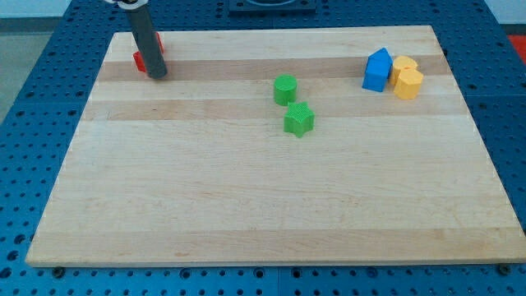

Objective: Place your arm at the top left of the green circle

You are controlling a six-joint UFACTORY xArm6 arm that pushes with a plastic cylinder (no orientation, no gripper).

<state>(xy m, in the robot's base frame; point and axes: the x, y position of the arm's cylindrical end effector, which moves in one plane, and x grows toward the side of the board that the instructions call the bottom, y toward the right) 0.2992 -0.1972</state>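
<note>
The green circle block (pixel 284 89) stands on the wooden board (pixel 263 189) a little above the middle. A green star block (pixel 299 119) lies just below it to the right, touching it or nearly so. My tip (pixel 158 75) rests on the board near the top left corner, far to the left of the green circle. A red block (pixel 140 57) sits right behind the rod, mostly hidden by it.
A blue block (pixel 377 70) stands at the top right, with two yellow blocks (pixel 408 78) touching each other just to its right. The board lies on a blue perforated table (pixel 33 74).
</note>
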